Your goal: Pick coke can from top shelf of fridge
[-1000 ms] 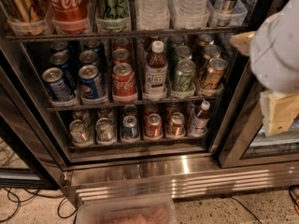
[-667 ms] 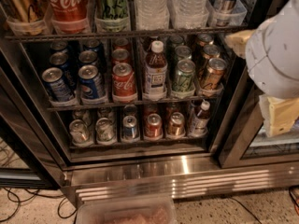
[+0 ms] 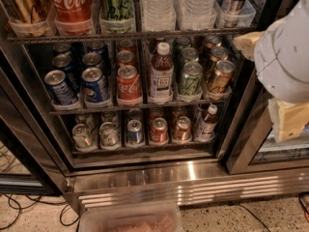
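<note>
The coke can [image 3: 72, 4] stood on the top shelf [image 3: 130, 34] of the fridge [image 3: 169, 178], 2nd from the left in the front row. It sat upright in a clear tray, between a gold can [image 3: 21, 8] and a green-and-white can [image 3: 116, 4]. Its lid was cut off by the upper edge of the view. A 2nd red can [image 3: 128, 83] stood 1 shelf lower and was not the target.

My gripper [image 3: 248, 45] hung at the right side of the opening, about level with the front rail of the top shelf. It was well apart from the coke can, with 4 drink columns between. It was fully spread, and it held nothing visible.

Compared with 1.0 s earlier, the gripper had shifted only slightly and the can had not moved. Judgement: the reach had barely begun. The next move called for travel left and upward.
</note>
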Robot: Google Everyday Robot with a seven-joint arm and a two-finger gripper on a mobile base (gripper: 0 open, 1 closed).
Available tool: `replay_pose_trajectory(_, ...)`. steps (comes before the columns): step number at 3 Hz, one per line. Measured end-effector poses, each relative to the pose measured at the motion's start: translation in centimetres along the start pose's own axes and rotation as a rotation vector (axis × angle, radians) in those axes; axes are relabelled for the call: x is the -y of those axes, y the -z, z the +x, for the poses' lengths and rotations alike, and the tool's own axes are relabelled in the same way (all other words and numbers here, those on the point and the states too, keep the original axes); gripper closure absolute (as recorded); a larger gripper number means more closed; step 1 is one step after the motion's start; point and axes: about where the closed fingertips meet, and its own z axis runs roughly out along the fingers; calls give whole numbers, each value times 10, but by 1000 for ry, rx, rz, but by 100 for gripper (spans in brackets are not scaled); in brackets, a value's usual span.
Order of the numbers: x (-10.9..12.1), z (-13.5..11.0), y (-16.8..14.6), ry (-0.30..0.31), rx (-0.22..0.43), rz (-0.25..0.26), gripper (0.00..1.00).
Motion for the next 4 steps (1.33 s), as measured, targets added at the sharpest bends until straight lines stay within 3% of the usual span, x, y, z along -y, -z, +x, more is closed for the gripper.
replay_pose_trajectory(1,0,0,0,0,0,0,0)
replay_pose_trajectory(2,6,-8,-8,106,-15,61,0)
replay_pose_trajectory(3,10,-20,-47,345,-35,131,0)
replay_pose_trajectory(4,25,-30,-82,492,9,221,0)
